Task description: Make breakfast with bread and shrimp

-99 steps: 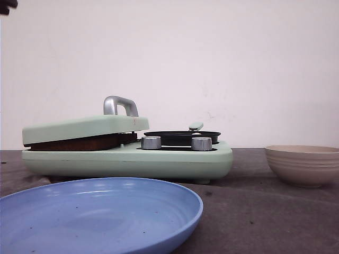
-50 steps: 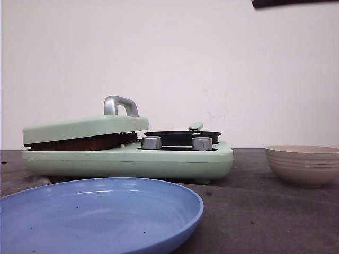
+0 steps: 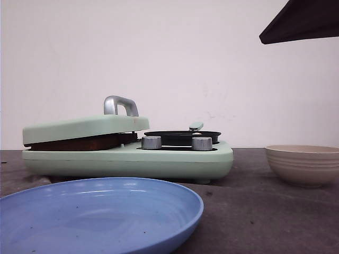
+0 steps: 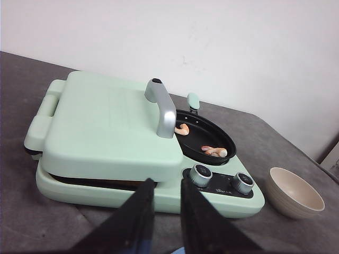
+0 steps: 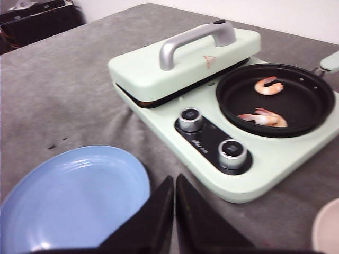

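No bread shows, only the brown edge of the cooking plate under the shut lid (image 4: 106, 121) of the mint-green breakfast maker (image 3: 159, 161). Two shrimp (image 5: 267, 85) (image 5: 263, 118) lie in its small black pan (image 5: 278, 100), also seen from the left wrist as shrimp (image 4: 214, 151). My left gripper (image 4: 167, 182) hovers in front of the maker's front edge, open by a narrow gap with nothing in it. Hanging between the blue plate and the maker's knobs, my right gripper (image 5: 175, 178) is shut and empty. A dark part of an arm (image 3: 302, 21) shows at the front view's top right.
A blue plate (image 3: 95, 211) lies nearest the robot, in front of the maker. A beige bowl (image 3: 303, 164) stands to the maker's right. Two metal knobs (image 3: 151, 142) (image 3: 201, 143) sit on the maker's front, and a metal handle (image 3: 121, 105) rises from the lid.
A dark arm part at the front view's top left has gone. Another has come down into the top right corner and grown larger. Maker, plate and bowl have not moved.
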Controlling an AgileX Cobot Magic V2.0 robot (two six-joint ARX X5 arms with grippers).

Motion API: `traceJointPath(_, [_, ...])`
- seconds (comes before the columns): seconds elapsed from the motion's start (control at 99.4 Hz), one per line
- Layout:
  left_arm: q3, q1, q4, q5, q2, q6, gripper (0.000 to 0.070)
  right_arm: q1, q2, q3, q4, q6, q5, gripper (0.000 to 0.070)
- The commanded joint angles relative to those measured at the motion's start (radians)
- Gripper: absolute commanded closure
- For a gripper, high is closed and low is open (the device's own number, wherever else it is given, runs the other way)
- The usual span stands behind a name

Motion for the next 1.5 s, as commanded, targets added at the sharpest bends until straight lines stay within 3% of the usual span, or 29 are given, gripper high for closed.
traceJointPath(0.0, [0.012, -0.005, 0.008, -0.003, 0.001, -0.024, 0.0689, 0.005, 0.003, 0.003, 0.004, -0.008, 0.031, 0.07])
traceJointPath(0.925, [0.012, -0.005, 0.008, -0.001, 0.0, -0.022, 0.0689, 0.006, 0.003, 0.004, 0.05, -0.008, 0.045, 0.07])
traceJointPath(1.076, [0.004, 0.013, -0.061, -0.025, -0.051, -0.008, 0.0689, 0.006, 0.003, 0.004, 0.05, -0.008, 0.045, 0.07])
traceJointPath(1.126, [-0.013, 0.035, -0.074, -0.037, -0.089, 0.034, 0.0689, 0.006, 0.003, 0.004, 0.05, -0.008, 0.045, 0.07])
traceJointPath(1.237, [-0.064, 0.108, 0.016, -0.043, -0.103, 0.278, 0.0689, 0.006, 0.003, 0.004, 0.049, -0.008, 0.045, 0.07])
traceJointPath(1.328, [-0.092, 0.178, 0.076, -0.041, -0.103, 0.407, 0.0688, 0.006, -0.002, 0.004, 0.05, -0.008, 0.042, 0.07])
traceJointPath(1.398, [-0.123, 0.23, 0.129, -0.033, -0.103, 0.464, 0.0688, 0.006, -0.003, 0.004, 0.049, -0.008, 0.042, 0.07])
traceJointPath(1.489, [-0.182, 0.287, 0.199, -0.016, -0.103, 0.463, 0.0682, 0.006, -0.004, 0.004, 0.05, -0.008, 0.042, 0.07])
